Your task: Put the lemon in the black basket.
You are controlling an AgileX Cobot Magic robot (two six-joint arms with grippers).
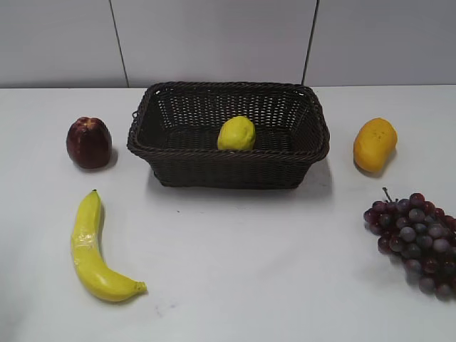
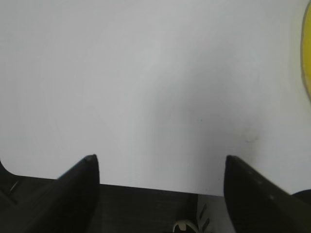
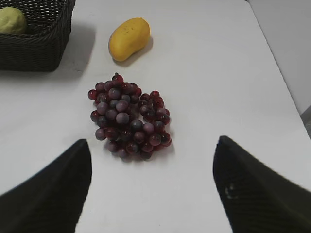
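The lemon (image 1: 236, 134) lies inside the black basket (image 1: 313, 142) at the back middle of the table. In the right wrist view the lemon (image 3: 12, 20) shows in the basket's corner (image 3: 43, 46) at top left. Neither gripper shows in the exterior view. My left gripper (image 2: 158, 160) is open and empty over the table's near edge. My right gripper (image 3: 153, 143) is open and empty, just short of the grapes.
A dark red apple (image 1: 89, 142) sits left of the basket and a banana (image 1: 92, 249) lies front left, its edge showing in the left wrist view (image 2: 306, 58). A mango (image 1: 375, 144) (image 3: 129, 39) sits right of the basket, with grapes (image 1: 417, 239) (image 3: 129, 116) front right.
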